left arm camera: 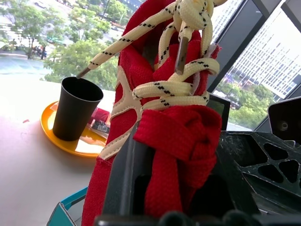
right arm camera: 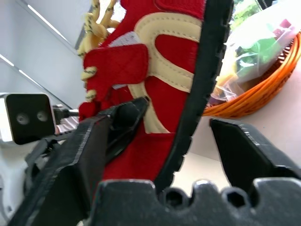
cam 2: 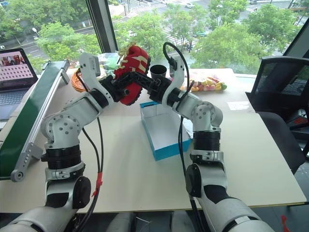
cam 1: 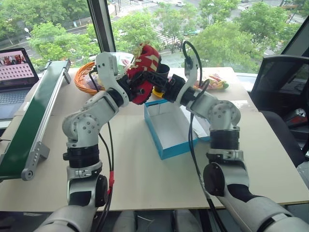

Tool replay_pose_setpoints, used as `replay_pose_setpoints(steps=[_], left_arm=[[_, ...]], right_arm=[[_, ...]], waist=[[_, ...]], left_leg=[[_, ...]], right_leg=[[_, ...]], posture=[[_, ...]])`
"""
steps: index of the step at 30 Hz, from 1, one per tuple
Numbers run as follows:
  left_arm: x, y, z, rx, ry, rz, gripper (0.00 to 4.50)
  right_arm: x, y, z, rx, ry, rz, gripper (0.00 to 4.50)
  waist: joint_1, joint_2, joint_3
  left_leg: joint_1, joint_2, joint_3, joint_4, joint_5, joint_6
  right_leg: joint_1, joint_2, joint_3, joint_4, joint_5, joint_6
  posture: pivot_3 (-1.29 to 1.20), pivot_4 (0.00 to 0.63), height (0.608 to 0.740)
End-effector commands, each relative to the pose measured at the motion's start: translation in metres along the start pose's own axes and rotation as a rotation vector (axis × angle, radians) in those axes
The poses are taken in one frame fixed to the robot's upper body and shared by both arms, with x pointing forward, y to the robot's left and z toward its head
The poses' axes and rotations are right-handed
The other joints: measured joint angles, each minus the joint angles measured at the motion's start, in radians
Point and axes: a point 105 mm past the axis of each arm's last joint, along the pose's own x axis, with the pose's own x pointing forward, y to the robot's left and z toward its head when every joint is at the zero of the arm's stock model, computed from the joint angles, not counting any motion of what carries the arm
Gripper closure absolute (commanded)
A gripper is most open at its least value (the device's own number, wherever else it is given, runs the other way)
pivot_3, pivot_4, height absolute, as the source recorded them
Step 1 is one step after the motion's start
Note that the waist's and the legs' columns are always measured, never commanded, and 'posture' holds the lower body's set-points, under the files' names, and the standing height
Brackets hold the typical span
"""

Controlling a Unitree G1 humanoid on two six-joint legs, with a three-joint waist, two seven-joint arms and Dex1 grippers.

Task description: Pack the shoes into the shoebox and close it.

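While the open turquoise cardboard shoebox (cam 1: 166, 128) waits mid-table, white inside, the red fabric sneaker (cam 1: 145, 72) with yellowish laces hangs above its far end — long axis upright. The left gripper (cam 1: 140, 84) is clenched on it; the right gripper (right arm camera: 160, 141) brackets its sole, jaws parted, not yet gripping. Both are equally close.
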Motion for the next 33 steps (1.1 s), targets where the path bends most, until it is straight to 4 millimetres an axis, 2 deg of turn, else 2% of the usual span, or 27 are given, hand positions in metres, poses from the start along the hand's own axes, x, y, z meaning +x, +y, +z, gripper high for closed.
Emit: replay_pose_setpoints(steps=[1,5,7,10,12,13,18,20,22,24,26,29,33], left_arm=[[0.001,-0.018,0.013,0.026,-0.044,-0.055,3.84],[0.0,-0.019,0.012,0.021,-0.043,-0.053,3.84],[-0.001,-0.02,0.011,0.017,-0.042,-0.053,3.84],[-0.002,-0.019,0.011,0.009,-0.047,-0.046,3.84],[-0.005,-0.02,0.012,-0.022,-0.059,-0.06,3.1],[-0.007,-0.021,0.012,-0.029,-0.06,-0.068,2.94],[-0.025,-0.007,0.016,-0.043,-0.05,-0.015,1.14],[-0.038,-0.005,0.008,0.031,0.018,-0.032,1.14],[-0.059,0.014,-0.008,0.142,0.12,0.016,1.14],[-0.073,0.031,-0.012,0.165,0.146,0.078,1.14],[-0.082,0.039,-0.014,0.198,0.163,0.111,1.14],[-0.09,0.04,-0.026,0.271,0.221,0.116,1.14],[-0.097,0.03,-0.05,0.358,0.303,0.05,1.14]], right_arm=[[0.004,0.02,0.015,0.011,-0.061,0.071,2.7],[0.005,0.021,0.015,0.032,-0.066,0.074,3.9],[0.005,0.022,0.015,0.033,-0.066,0.075,4.08],[0.007,0.023,0.015,0.031,-0.063,0.077,4.1],[0.008,0.022,0.016,0.027,-0.064,0.072,4.11],[0.008,0.022,0.016,0.025,-0.064,0.069,4.11],[0.006,0.007,0.03,-0.085,-0.067,-0.018,4.14],[0.002,0.003,0.039,-0.191,-0.041,-0.046,4.14],[-0.003,-0.009,0.049,-0.349,0.017,-0.115,4.14],[-0.008,-0.021,0.058,-0.448,0.073,-0.18,4.14],[-0.014,-0.031,0.06,-0.53,0.149,-0.232,4.14],[-0.019,-0.04,0.05,-0.605,0.272,-0.226,4.14],[-0.032,-0.066,0.034,-0.624,0.403,-0.27,4.14]], waist=[[0.002,0.0,0.0],[0.002,0.0,0.0],[0.004,0.0,0.0],[0.005,0.0,0.0],[0.005,0.0,0.0],[0.005,0.0,0.0],[0.005,0.0,0.0],[0.004,0.0,0.0],[0.0,0.001,0.0],[-0.005,0.002,0.001],[-0.002,0.002,0.002],[-0.001,0.002,0.002],[-0.001,0.002,0.002]], left_leg=[[0.0,0.0,0.0,0.0,0.0,0.0],[0.0,0.0,0.0,0.0,0.0,0.0],[0.0,0.0,0.0,0.0,0.0,0.0],[0.0,0.0,0.0,0.0,0.0,0.0],[0.0,0.0,0.0,0.0,0.0,0.0],[0.0,0.0,0.0,0.0,0.0,0.0],[0.0,0.0,0.0,0.0,0.0,0.0],[0.0,0.0,0.0,0.0,0.0,0.0],[0.0,0.0,0.0,0.0,0.0,0.0],[0.0,0.0,0.001,-0.001,0.0,0.0],[0.0,0.0,0.001,-0.002,0.0,0.0],[0.0,0.0,0.001,-0.001,0.0,0.0],[0.0,0.0,0.001,-0.002,0.0,0.0]], right_leg=[[0.0,0.0,0.0,0.0,0.0,0.0],[0.0,0.0,0.0,0.0,0.0,0.0],[0.0,0.0,0.0,0.0,0.0,0.0],[0.0,0.0,0.0,0.0,0.0,0.0],[0.0,0.0,0.0,-0.001,0.0,0.0],[0.0,0.0,0.0,-0.001,0.0,0.0],[0.0,0.0,0.0,-0.001,0.0,0.0],[0.0,0.0,0.0,-0.001,0.0,0.0],[0.0,0.0,0.0,-0.001,0.0,0.0],[0.0,0.0,0.001,-0.002,0.0,0.0],[0.0,0.0,0.001,-0.004,0.0,0.0],[0.001,0.001,0.001,-0.007,0.0,0.0],[0.001,0.001,0.002,-0.007,0.0,0.0]], posture=[[0.0,0.15,0.738],[0.0,0.15,0.738],[0.0,0.15,0.738],[0.0,0.15,0.738],[0.0,0.15,0.738],[0.0,0.15,0.738],[0.0,0.15,0.738],[0.0,0.15,0.738],[0.0,0.15,0.738],[0.0,0.15,0.738],[0.0,0.15,0.738],[0.0,0.15,0.738],[0.0,0.15,0.738]])
